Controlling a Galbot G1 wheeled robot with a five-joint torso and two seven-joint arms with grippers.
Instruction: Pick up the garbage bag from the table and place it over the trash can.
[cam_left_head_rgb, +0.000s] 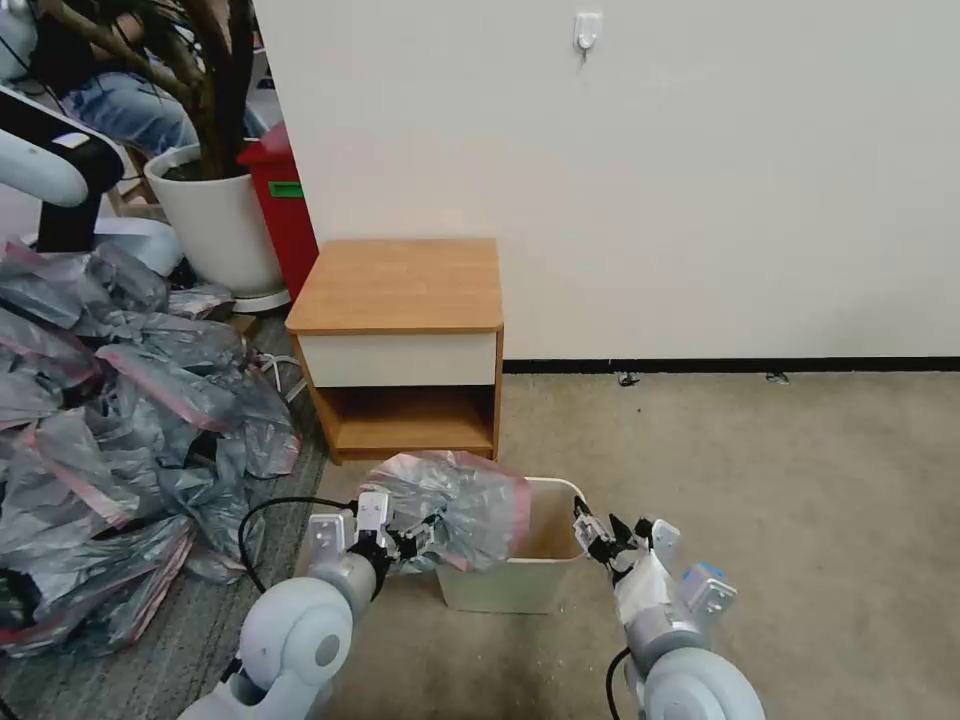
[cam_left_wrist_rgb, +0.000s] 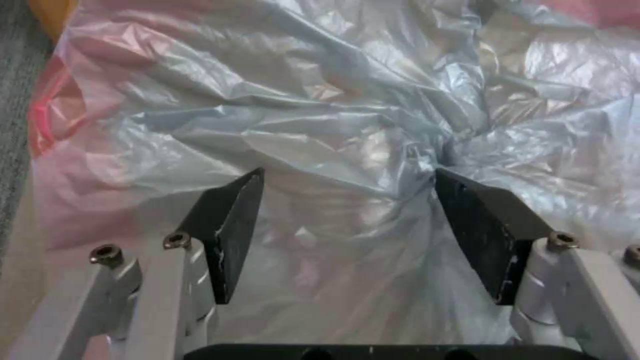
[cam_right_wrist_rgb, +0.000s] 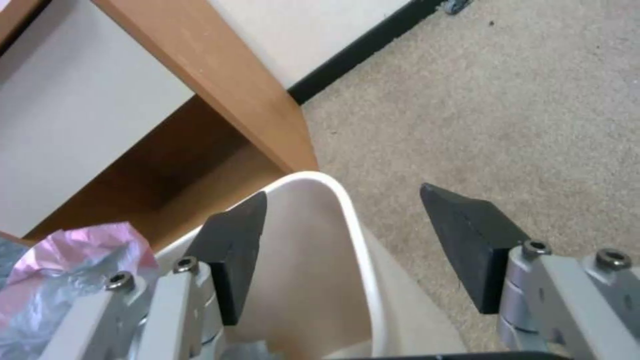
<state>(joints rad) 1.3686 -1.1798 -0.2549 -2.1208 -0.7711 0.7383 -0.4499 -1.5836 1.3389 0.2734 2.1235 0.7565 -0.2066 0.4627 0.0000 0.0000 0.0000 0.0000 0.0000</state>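
The left gripper (cam_left_head_rgb: 405, 545) stands wide, crinkled garbage bag (cam_left_head_rgb: 455, 505) bunched between its pads (cam_left_wrist_rgb: 230, 235) and draped over the trash can (cam_left_head_rgb: 555, 530) beside it. The right gripper (cam_left_head_rgb: 610, 535), also spread (one pad inside, one outside), straddles the can's rim with nothing held.

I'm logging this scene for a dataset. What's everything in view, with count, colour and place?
Bag: one, grey with pink band, draped over the bin's left side.
Bin: one, cream, on the carpet before the nightstand.
Nightstand: one, orange-brown top, white drawer, against the wall.
Bag heap: many, grey and pink, on the floor at left.
Plant pot: one, white, left of the nightstand.
Red bin: one, between pot and nightstand.
Wall hook: one, white.
Left gripper: open, against the bag.
Right gripper: open, straddling the bin's right rim.
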